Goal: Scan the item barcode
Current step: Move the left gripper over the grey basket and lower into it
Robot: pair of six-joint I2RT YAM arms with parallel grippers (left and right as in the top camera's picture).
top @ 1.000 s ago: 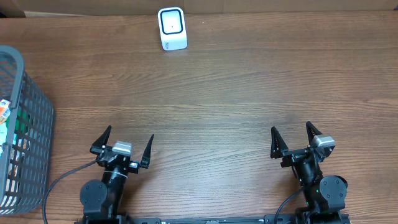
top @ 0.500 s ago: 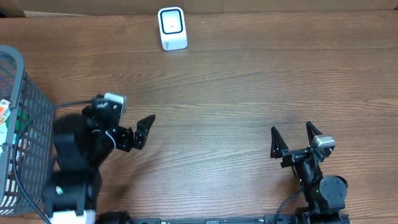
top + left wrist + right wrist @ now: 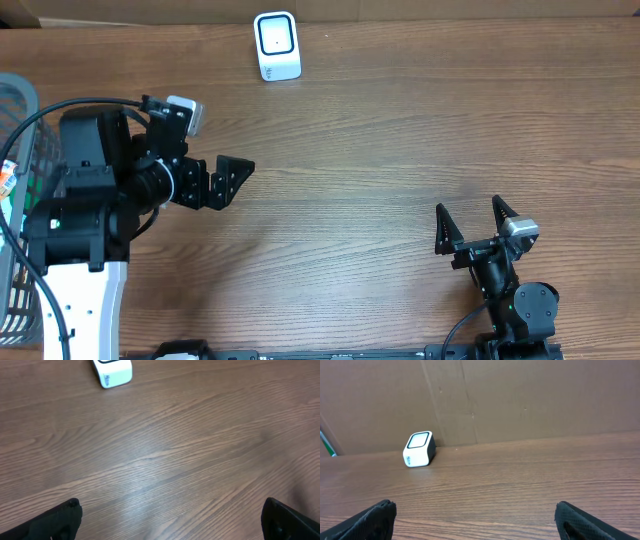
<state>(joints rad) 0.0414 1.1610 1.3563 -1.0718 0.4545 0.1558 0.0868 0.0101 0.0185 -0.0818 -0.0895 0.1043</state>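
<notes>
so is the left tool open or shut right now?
Open. In the left wrist view the left tool has its fingers at opposite frame edges, with only table between them.

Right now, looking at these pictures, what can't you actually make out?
- Overhead: the basket is cut by the left edge and covered by the left arm; only a sliver of packaging shows.
- Any barcode: hidden or too small in every view.
- Left wrist view: the scanner is cropped by the top edge, and its label is blurred.
</notes>
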